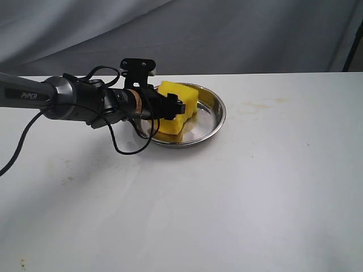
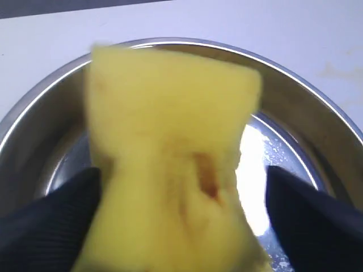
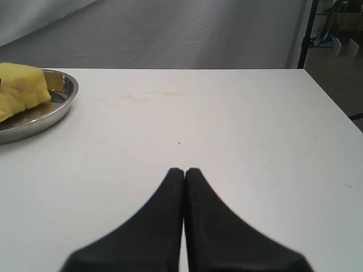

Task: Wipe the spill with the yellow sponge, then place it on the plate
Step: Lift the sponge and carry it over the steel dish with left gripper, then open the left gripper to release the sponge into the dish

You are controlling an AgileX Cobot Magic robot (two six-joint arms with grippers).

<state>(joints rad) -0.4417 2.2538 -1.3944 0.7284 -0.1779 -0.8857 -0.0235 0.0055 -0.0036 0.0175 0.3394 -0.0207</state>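
The yellow sponge (image 1: 180,101) rests tilted inside the steel plate (image 1: 218,122) at the back middle of the table. My left gripper (image 1: 172,109) reaches in from the left with its fingers on either side of the sponge. In the left wrist view the sponge (image 2: 170,141), marked with an orange-brown smear, fills the space over the plate (image 2: 306,113). One finger touches it and the other stands apart with bright plate bottom showing between, so the gripper (image 2: 184,178) is open. My right gripper (image 3: 184,170) is shut on nothing above bare table. No amber spill shows.
A faint pale yellowish stain (image 1: 262,104) lies on the white table to the right of the plate, also in the right wrist view as a stain (image 3: 148,97). The left arm's cable (image 1: 122,148) loops down beside the plate. The table's right edge (image 3: 334,113) is near.
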